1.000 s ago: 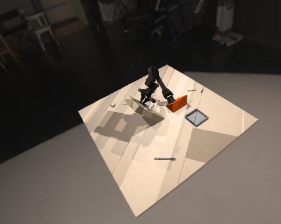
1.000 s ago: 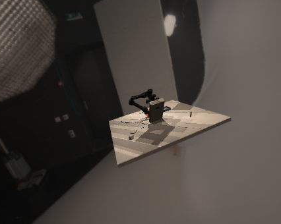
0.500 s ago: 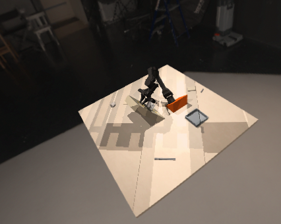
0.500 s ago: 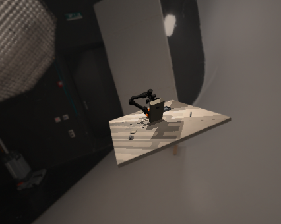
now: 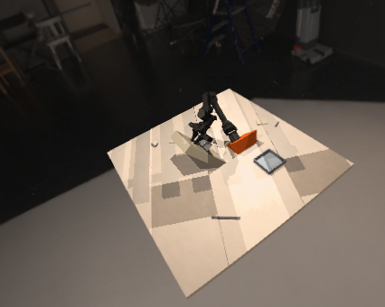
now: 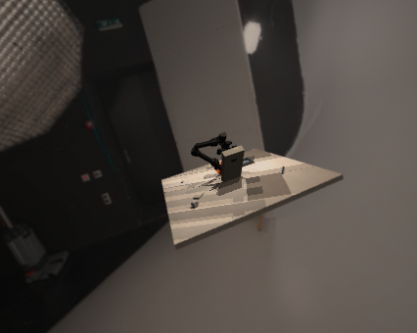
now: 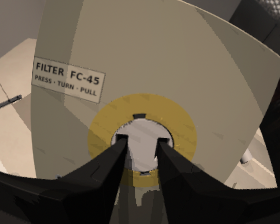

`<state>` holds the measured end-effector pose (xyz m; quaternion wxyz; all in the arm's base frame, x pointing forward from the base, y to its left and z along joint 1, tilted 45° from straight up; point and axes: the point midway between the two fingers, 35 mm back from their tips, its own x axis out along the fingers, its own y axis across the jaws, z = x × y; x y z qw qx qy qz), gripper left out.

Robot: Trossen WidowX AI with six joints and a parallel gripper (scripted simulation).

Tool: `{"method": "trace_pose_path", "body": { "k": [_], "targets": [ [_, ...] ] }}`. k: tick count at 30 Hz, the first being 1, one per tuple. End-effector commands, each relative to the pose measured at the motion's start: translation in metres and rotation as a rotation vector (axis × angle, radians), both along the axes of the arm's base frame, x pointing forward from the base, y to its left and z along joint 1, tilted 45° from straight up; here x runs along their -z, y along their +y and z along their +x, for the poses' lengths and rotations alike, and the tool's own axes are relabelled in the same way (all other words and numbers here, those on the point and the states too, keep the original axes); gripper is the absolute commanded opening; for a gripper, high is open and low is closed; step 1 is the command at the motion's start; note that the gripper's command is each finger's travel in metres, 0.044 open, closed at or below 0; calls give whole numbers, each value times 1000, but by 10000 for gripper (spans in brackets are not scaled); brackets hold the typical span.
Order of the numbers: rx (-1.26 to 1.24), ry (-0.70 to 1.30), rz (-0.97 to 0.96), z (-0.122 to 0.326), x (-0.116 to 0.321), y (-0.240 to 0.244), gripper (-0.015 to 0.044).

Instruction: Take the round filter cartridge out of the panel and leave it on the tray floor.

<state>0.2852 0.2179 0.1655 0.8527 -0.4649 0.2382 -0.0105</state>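
A: Where's the cartridge (image 7: 143, 142)?
B: Seated in the panel (image 7: 163, 53), inside its yellow ring.
A: And the claw (image 7: 143, 153)?
B: Partly apart, fingers at its face, gripping nothing

You see a beige service panel (image 7: 156, 47) with a white label (image 7: 68, 78) in dark letters. The filter cartridge (image 7: 143, 142) has a yellow ring and pale grey centre. The gripper (image 7: 143, 160) is black, the tray (image 5: 269, 161) grey-blue.
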Motion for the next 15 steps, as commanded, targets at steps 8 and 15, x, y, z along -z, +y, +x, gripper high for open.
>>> {"method": "trace_pose_path", "body": {
  "k": [8, 15],
  "targets": [
    [-2, 3, -1, 5, 3, -1, 114],
    [-2, 3, -1, 8, 4, -2, 114]
  ]
}}
